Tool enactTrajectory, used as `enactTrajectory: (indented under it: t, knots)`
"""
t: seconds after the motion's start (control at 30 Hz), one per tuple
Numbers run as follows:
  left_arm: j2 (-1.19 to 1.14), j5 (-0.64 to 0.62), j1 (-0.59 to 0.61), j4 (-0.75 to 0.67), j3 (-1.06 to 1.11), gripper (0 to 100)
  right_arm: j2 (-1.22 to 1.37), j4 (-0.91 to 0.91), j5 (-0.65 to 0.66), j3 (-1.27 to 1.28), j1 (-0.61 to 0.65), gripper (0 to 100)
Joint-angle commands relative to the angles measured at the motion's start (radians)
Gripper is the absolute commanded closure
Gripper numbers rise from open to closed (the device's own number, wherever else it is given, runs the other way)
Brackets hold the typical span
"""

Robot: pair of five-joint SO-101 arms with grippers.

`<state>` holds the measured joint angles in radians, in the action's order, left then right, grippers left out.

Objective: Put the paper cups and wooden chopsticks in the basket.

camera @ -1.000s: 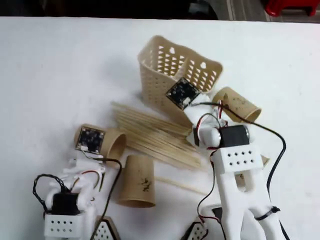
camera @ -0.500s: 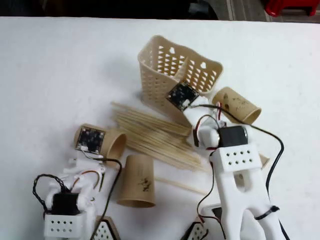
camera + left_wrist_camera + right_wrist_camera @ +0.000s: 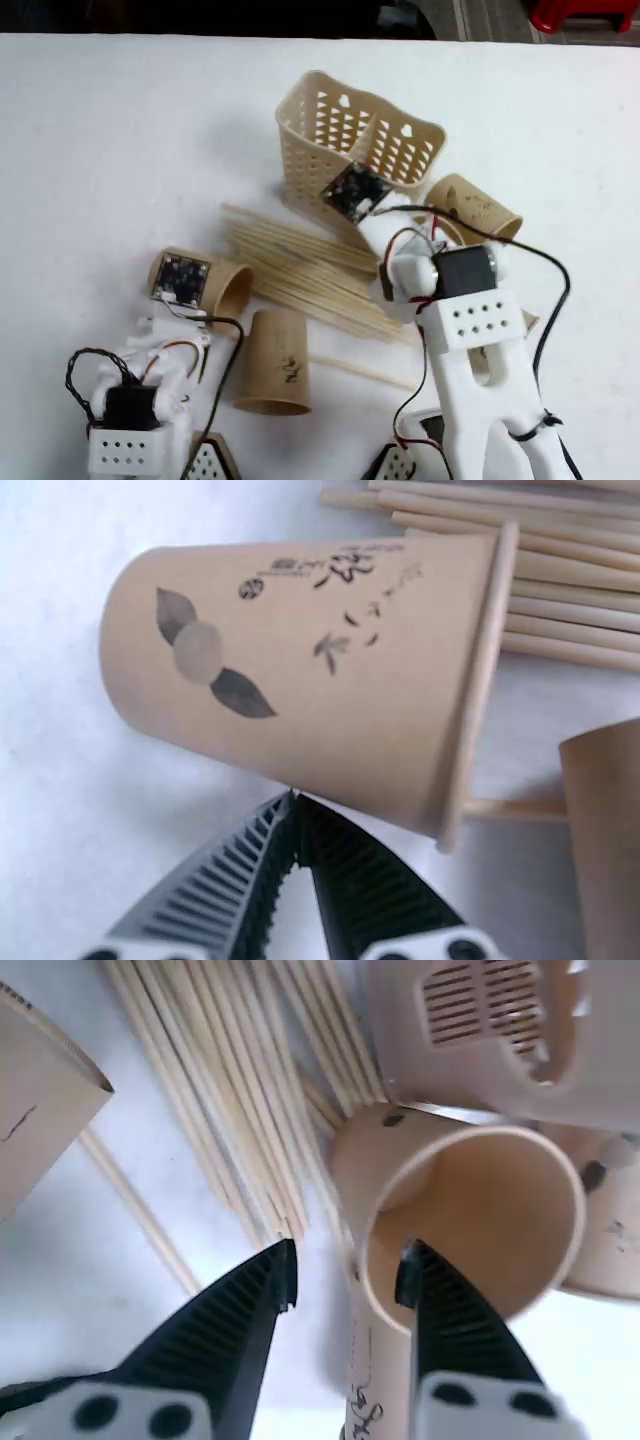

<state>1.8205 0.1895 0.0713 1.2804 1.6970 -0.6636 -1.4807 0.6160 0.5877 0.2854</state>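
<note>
- Currently on the first cup pick. Nothing shows inside the basket (image 3: 330, 130) in the high view, so I judge the task barely started.
- Right gripper (image 3: 345, 1270): released and straddling the rim of the open-mouthed cup (image 3: 480, 1210), with one finger inside the mouth and one outside the wall.
- That cup lies on its side right up against the basket. I can't tell whether they touch.
- Next move, my read: clench on the rim, lift, swing over the basket opening and release. A thin paper wall needs a light squeeze or it will fold.
- Basket looks tipped, with its opening angled away from the arms, so the drop needs height.
- Left gripper (image 3: 297, 815): clenched on nothing, its tips just beside the leaf-print cup (image 3: 300, 680).
- Leaf-print cup lies on its side, well apart from the basket, with the chopsticks (image 3: 300, 265) between them.
- Chopsticks: loose flat pile just beside the basket, none picked.
- Third cup (image 3: 275, 360): beyond the chopsticks from the basket, on its side.
- Fourth cup (image 3: 480, 210): on its side, just beside the basket.
- Print: the leaf-print cup carries a two-leaf-and-dot motif, a sprig and a short line of dark script. The third and fourth cups show dark marks too small to tell. I see no label on the basket or sticks.
</note>
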Motion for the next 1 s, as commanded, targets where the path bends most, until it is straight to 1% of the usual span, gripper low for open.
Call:
enactTrajectory:
  t: [0.0,0.1,0.23,0.3,0.43,0.53,0.67,0.8,0.87,0.97]
  knots:
    - [0.001,-0.008,0.001,0.005,-0.005,98,-0.015,0.120,-0.003,0.075,0.012,82.6]
    - [0.001,-0.008,0.001,0.005,-0.005,98,-0.013,0.214,0.000,0.138,-0.019,85.9]
    - [0.001,-0.008,0.001,0.005,-0.005,98,-0.021,0.265,0.000,0.152,-0.061,98.5]
    - [0.001,-0.008,0.001,0.005,-0.005,98,-0.021,0.252,0.029,0.137,-0.065,97.4]
    - [0.001,-0.008,0.001,0.005,-0.005,98,-0.022,0.171,0.095,0.061,-0.070,97.9]
    - [0.001,-0.008,0.001,0.005,-0.005,98,-0.022,0.065,0.110,-0.034,-0.068,97.9]
    - [0.001,-0.008,0.001,0.005,-0.005,98,-0.022,-0.091,0.183,-0.178,-0.068,97.9]
    - [0.001,-0.008,0.001,0.005,-0.005,98,-0.022,-0.214,0.218,-0.322,-0.070,97.9]
    - [0.001,-0.008,0.001,0.005,-0.005,98,-0.024,-0.237,0.238,-0.394,-0.073,97.9]
    - [0.001,-0.008,0.002,0.005,-0.005,98,-0.050,-0.237,0.279,-0.470,-0.116,97.9]
